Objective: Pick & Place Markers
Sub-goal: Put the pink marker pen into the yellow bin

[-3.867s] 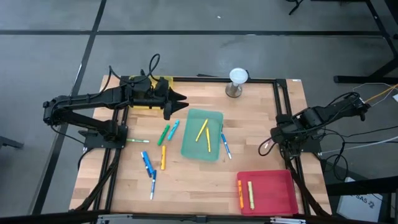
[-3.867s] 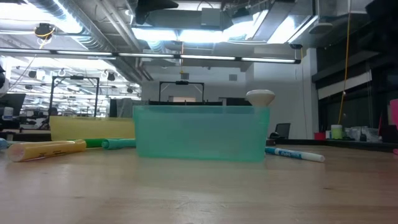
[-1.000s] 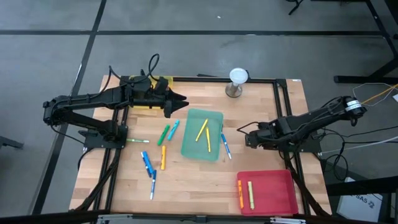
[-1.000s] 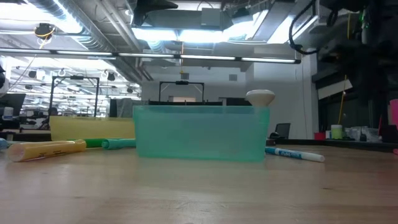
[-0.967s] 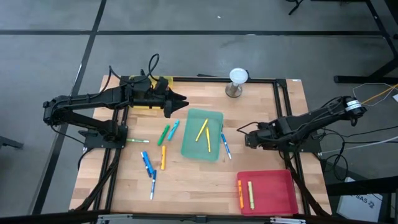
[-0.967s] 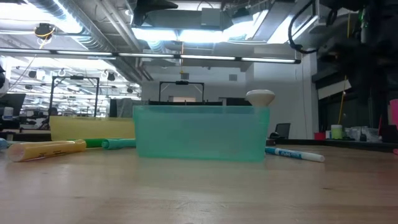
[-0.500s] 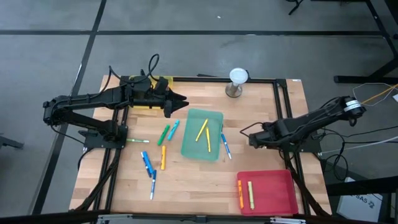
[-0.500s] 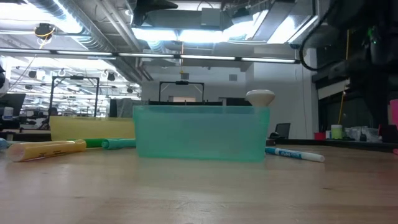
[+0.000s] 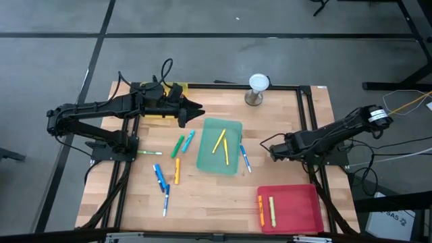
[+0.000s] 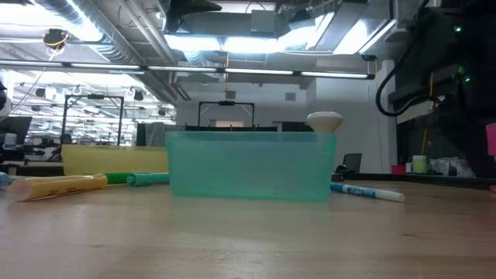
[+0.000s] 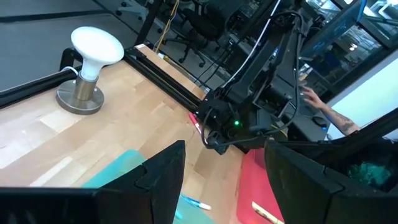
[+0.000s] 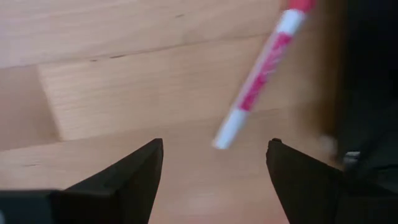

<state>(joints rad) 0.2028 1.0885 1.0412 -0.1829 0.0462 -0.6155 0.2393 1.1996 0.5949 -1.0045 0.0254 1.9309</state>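
left gripper [image 9: 197,106] hovers near table's back edge, fingers apart, empty. loose markers [image 9: 177,156] lie left of teal tray [image 9: 233,129]; two yellow ones inside it. right gripper [image 9: 273,151] low over wood, fingers spread, a pink-and-white marker [image 12: 261,78] just ahead.

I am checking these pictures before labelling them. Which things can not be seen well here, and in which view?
- Red marker: right wrist view, blurred, its far end cut off by the edge; in the high view the right gripper covers it.
- Yellow tray: high view, mostly hidden under the left gripper.
- Markers inside the teal tray: low view, hidden by its wall.
- Red tray: absent from the low view.
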